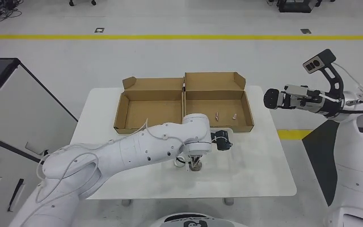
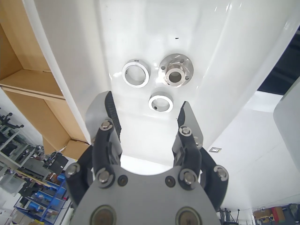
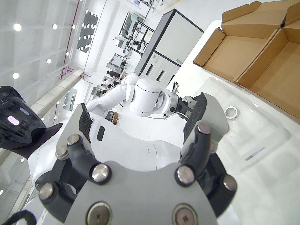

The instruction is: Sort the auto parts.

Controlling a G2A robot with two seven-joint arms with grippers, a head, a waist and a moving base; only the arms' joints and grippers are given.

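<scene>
Three shiny metal parts lie close together on a glossy white surface just beyond my left gripper (image 2: 147, 101): a wide ring (image 2: 135, 73), a flanged hub (image 2: 175, 70) and a smaller ring (image 2: 160, 101). The left gripper is open and the smaller ring sits just past its black ribbed pads (image 2: 112, 108). In the top view this gripper (image 1: 195, 164) points down at the table in front of the boxes. My right gripper (image 3: 142, 103) is open and empty, held in the air off the table's right side (image 1: 267, 98). One ring (image 3: 231, 113) appears from there, in a shallow clear tray (image 3: 269, 155).
Two open cardboard boxes stand side by side at the table's back, the left one (image 1: 120, 110) and the right one (image 1: 248, 110). Two small metal pieces (image 1: 217, 116) (image 1: 234, 116) lie in the right box. A grey cabinet (image 1: 28, 113) stands left of the table (image 1: 255, 164).
</scene>
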